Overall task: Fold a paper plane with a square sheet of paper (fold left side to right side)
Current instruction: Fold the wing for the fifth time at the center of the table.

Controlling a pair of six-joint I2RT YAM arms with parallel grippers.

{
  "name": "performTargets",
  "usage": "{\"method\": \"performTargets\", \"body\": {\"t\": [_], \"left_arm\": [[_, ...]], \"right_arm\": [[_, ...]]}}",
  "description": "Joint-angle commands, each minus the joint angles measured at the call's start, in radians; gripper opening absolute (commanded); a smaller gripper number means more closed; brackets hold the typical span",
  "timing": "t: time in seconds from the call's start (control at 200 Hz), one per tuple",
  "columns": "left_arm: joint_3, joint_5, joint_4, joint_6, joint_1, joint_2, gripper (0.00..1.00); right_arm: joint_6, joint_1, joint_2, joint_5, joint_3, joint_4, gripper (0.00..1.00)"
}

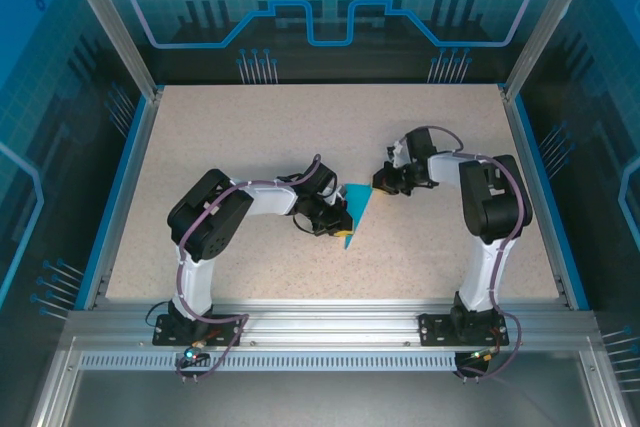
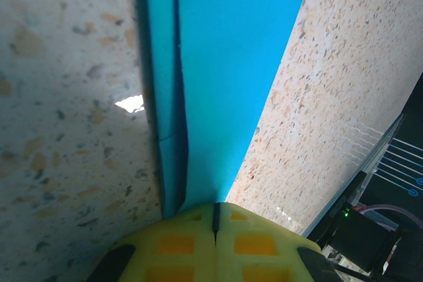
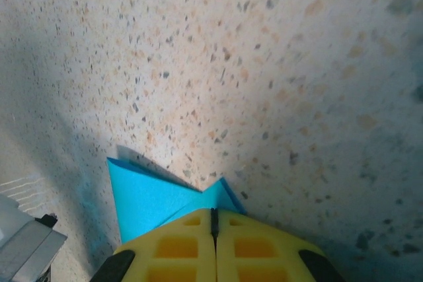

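Fingers shut, your left gripper (image 2: 215,208) and right gripper (image 3: 213,212) press opposite ends of the slim, creased teal-blue paper plane (image 1: 355,207) lying lengthwise between them.

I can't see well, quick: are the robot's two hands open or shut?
Left gripper: shut, tips at the paper.
Right gripper: shut, tips at the paper too.

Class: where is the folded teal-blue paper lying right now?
In the top view, the pointed, folded teal-blue paper lies near the middle of the speckled table, between the left gripper and the right gripper.
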Motion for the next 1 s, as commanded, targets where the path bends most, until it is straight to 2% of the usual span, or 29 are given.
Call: {"method": "performTargets", "body": {"t": [0.0, 0.22, 0.3, 0.5, 0.665, 0.82, 0.995], "left_arm": [[-0.036, -0.081, -0.157, -0.016, -0.011, 0.064, 0.00], [-0.040, -0.082, -0.149, -0.018, -0.012, 0.056, 0.00], [-0.040, -0.085, -0.146, -0.018, -0.014, 0.052, 0.00], [-0.040, -0.088, -0.143, -0.015, -0.018, 0.041, 0.00], [-0.040, -0.091, -0.141, -0.015, -0.018, 0.038, 0.00], [-0.042, -0.093, -0.137, -0.019, -0.020, 0.035, 0.00], [-0.042, -0.093, -0.138, -0.019, -0.021, 0.035, 0.00]], "right_arm": [[-0.030, -0.047, 0.006, 0.092, 0.045, 0.000, 0.06], [-0.024, -0.029, -0.104, 0.089, 0.014, -0.012, 0.06], [-0.014, 0.005, -0.169, 0.087, -0.035, -0.011, 0.06], [0.116, 0.122, -0.301, 0.045, -0.227, 0.117, 0.06], [0.249, 0.196, -0.292, 0.011, -0.322, 0.245, 0.06], [0.297, 0.259, -0.252, 0.043, -0.324, 0.236, 0.07], [0.333, 0.275, -0.210, 0.061, -0.338, 0.239, 0.06]]}}
